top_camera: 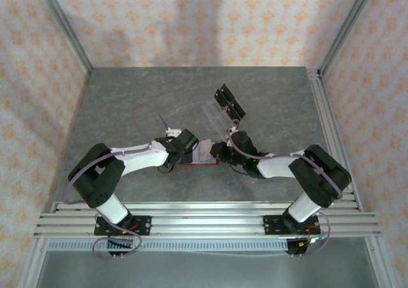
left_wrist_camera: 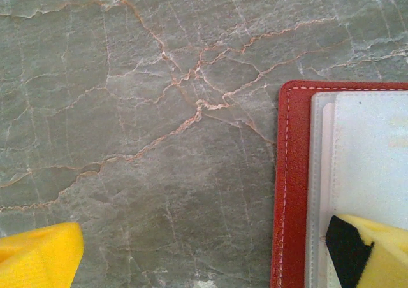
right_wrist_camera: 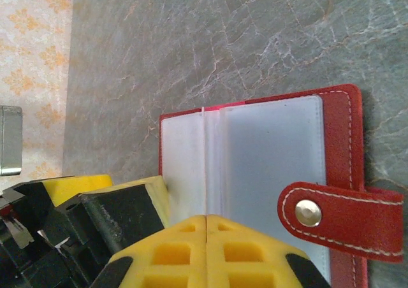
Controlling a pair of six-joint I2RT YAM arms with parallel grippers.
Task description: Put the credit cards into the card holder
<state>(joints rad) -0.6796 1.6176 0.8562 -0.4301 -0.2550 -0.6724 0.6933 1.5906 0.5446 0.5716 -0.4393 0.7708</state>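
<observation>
Near edge: both arms reach in over the table [left_wrist_camera: 127,109] and meet around mid-table.

Left end effector [left_wrist_camera: 204,256]: jaws spread as wide as they go, holding nothing. One yellow finger [left_wrist_camera: 376,253] hangs over the end of the card holder [right_wrist_camera: 344,141]. The other stands off over bare stone.

Right end effector [right_wrist_camera: 207,240]: fingers pressed fully together raised above the holder's right half. A thin pale leaf [right_wrist_camera: 205,160] stands edge-on and runs into the finger seam. Pinched or merely behind, cannot tell.

Holder lies open and flat between the two; from above its long axis reads left–right. Snap strap [right_wrist_camera: 331,215] lies across one short end. Pale sheets [left_wrist_camera: 370,154] inside could be cards or sleeves, unclear.

Judgement: both are close, and the right is held above the holder, right of the fold, better lined up.

Beyond: clear stand [top_camera: 217,113] with black blocks [top_camera: 229,102], well apart.
</observation>
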